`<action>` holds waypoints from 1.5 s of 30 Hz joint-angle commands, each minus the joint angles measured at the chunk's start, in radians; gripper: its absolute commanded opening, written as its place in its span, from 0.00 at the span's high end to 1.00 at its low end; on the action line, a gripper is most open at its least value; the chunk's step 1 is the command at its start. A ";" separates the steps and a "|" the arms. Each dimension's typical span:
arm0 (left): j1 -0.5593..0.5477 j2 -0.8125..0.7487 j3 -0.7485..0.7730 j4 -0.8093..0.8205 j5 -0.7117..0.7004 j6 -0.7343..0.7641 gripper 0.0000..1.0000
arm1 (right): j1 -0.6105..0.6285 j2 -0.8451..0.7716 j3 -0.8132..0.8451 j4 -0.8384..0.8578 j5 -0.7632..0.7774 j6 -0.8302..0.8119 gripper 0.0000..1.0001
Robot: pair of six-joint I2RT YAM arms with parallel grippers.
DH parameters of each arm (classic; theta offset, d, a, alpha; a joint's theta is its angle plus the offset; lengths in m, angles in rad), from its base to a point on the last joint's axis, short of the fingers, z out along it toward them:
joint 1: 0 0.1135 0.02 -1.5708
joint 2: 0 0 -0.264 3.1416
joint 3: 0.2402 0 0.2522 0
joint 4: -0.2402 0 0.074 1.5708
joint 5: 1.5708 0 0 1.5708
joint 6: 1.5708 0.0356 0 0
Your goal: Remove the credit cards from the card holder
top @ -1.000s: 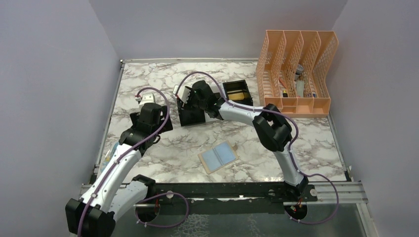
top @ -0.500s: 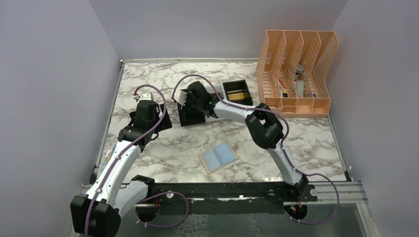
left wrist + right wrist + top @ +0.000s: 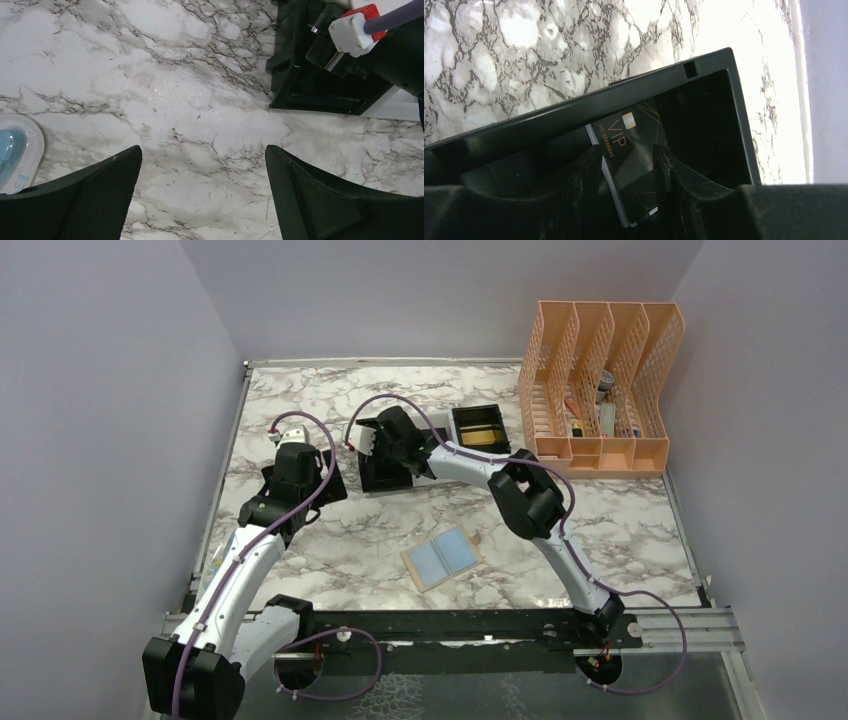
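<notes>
The tan card holder (image 3: 441,558) lies open on the marble near the front, its bluish pockets facing up, apart from both grippers. My right gripper (image 3: 386,437) reaches down into a black bin (image 3: 387,475). In the right wrist view its fingers stand slightly apart (image 3: 626,187), and a dark grey card marked VIP (image 3: 631,155) leans between them inside the bin (image 3: 704,75). A silvery edge runs along the card's left side. A gold card (image 3: 482,436) lies in a second black bin. My left gripper (image 3: 325,483) is open and empty over bare marble (image 3: 202,155).
A peach mesh file organizer (image 3: 600,385) stands at the back right. The second black bin (image 3: 480,414) sits right of the first. In the left wrist view the black bin (image 3: 320,95) is at the upper right and a white and blue object (image 3: 15,150) at the left edge.
My right gripper has moved left and deeper into the black bin. My left gripper moved slightly towards the back, then stayed still. The card holder has not moved.
</notes>
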 commanded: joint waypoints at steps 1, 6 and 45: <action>0.007 -0.017 -0.003 0.022 0.010 0.006 0.04 | -0.011 0.038 0.028 0.007 0.027 -0.018 0.60; 0.007 -0.014 -0.004 0.021 0.009 0.004 0.05 | -0.016 0.017 0.016 0.024 0.005 0.005 0.75; 0.008 0.260 -0.094 0.405 0.225 -0.301 0.07 | -0.028 0.083 -0.020 0.057 0.015 0.090 0.74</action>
